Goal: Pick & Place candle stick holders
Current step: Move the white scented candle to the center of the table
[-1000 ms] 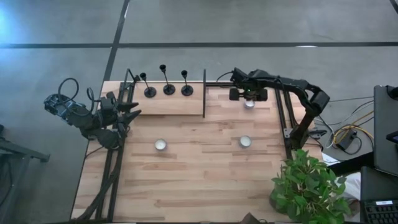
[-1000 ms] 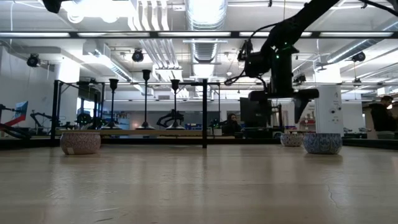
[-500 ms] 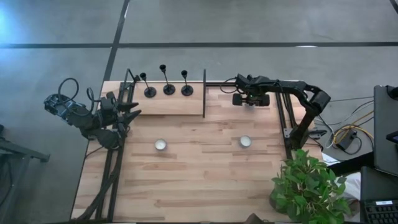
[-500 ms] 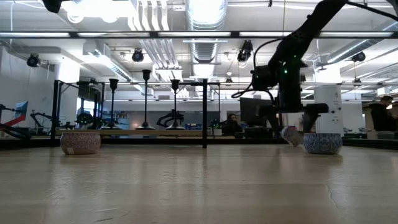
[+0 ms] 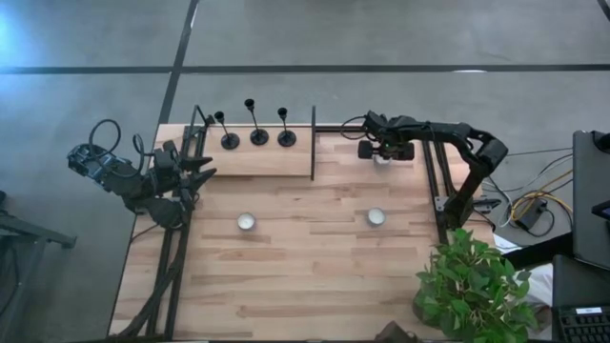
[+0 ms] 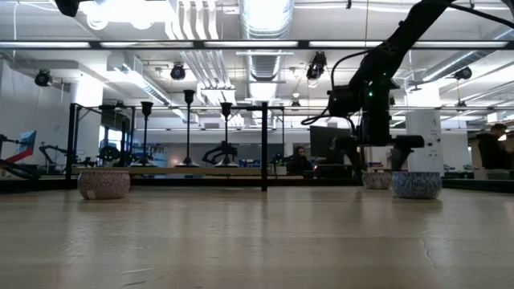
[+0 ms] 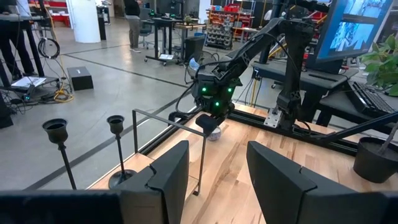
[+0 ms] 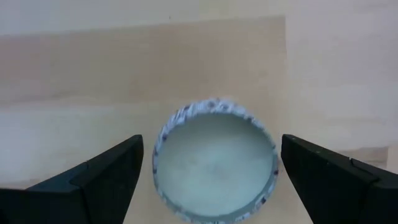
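I've got two tealight discs nearest me on the tabletop (image 5: 305,276): one left of centre (image 5: 246,222), one right of centre (image 5: 376,217), both well apart from everything else. Farther back on the right, my right tool (image 8: 208,163) hangs directly above a third tealight disc (image 8: 214,155), fingers spread wide with the disc sitting between them and nothing gripped. It is not one of the holders, but it is what I'm lined up on. To do this step well I'd keep the disc centred between the two fingers, drop straight down until the pads are level with its side wall, and only then squeeze, evenly, so the rim doesn't skate away. My left tool (image 7: 214,168) waits over the left side of the tabletop, fingers part open, holding nothing.

Farthest back, the three candle stick holders (image 5: 258,133) stand in a row in the far-left corner, beside a thin black upright frame (image 5: 313,143) and untouched. Each is upright on its round base: long axis vertical, tiny cup pointing straight up (the low view shows them plumb).
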Tool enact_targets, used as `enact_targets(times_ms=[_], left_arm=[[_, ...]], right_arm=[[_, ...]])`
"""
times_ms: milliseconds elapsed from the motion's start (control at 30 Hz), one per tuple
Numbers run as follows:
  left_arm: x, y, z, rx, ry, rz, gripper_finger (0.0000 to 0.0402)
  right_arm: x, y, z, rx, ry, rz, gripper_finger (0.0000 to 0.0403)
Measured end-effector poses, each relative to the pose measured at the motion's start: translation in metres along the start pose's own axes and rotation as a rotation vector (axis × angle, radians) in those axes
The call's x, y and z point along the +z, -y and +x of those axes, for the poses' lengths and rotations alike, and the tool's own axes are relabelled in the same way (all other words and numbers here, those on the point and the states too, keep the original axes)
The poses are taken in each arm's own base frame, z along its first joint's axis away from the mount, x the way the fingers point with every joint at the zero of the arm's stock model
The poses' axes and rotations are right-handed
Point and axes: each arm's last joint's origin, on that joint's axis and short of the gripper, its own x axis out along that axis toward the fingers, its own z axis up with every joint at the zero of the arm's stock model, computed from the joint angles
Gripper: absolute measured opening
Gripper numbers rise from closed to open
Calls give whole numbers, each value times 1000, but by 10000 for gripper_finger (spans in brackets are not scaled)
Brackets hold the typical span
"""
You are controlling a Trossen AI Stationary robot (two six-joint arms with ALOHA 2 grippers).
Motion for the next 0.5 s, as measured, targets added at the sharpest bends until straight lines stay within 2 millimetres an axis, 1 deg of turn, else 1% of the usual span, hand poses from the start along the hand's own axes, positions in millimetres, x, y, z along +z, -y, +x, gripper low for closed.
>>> enact_targets(times_ms=[167,500], left_arm=[[0,0,0,0,0,-1,168],[0,0,0,0,0,-1,168]], right_arm=[[4,-1,-2,8,8,3,368],[-1,4,5,-3,-16,-7,368]])
